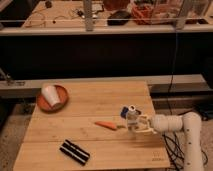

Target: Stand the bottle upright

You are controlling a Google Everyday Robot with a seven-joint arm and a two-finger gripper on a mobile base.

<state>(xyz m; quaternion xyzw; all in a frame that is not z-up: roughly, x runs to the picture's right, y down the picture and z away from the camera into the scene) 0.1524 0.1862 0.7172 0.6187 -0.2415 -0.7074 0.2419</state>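
The small clear bottle (pixel 132 118) with a white cap stands nearly upright near the right edge of the wooden table (pixel 75 127). My gripper (pixel 134 125) reaches in from the right on a white arm (pixel 172 123) and is shut at the bottle's lower body. The cap points up. An orange carrot (pixel 105 125) lies just left of the bottle.
A reddish bowl (pixel 61 91) holding a tipped white foam cup (pixel 50 95) sits at the table's back left. A black ridged object (pixel 75 151) lies at the front left. A small blue thing (pixel 123 110) sits behind the bottle. A dark counter runs behind the table.
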